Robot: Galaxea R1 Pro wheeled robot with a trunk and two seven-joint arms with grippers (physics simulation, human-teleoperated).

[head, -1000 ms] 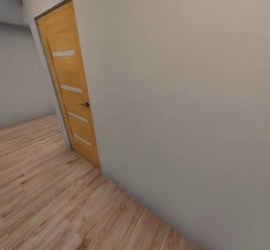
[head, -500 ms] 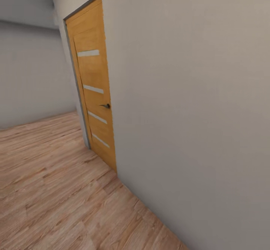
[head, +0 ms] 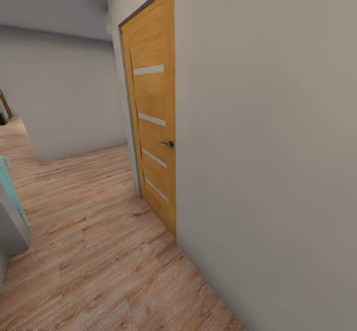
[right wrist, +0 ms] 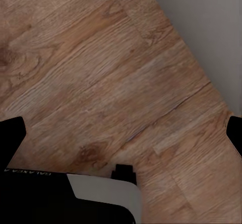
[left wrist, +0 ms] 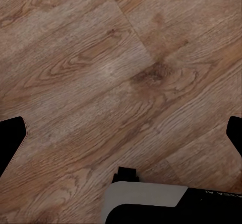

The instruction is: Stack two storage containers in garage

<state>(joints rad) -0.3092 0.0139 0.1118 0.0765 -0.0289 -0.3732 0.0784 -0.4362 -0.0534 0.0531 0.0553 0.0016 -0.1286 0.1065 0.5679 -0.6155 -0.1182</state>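
The robot faces a pale grey wall with a closed orange-brown wooden door, frosted stripes across it, dark handle on its right side. Light wood plank flooring runs underneath. Both wrist cameras look straight down at planks: left gripper fingers spread wide, holding nothing; right gripper likewise, the wall's foot close by.

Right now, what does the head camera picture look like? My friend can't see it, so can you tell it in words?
A closed orange-brown wooden door with four frosted stripes and a small dark handle sits in a plain pale grey wall that fills the right side. Light wood plank flooring stretches away to the left, where a bit of something turquoise peeks in at the edge.
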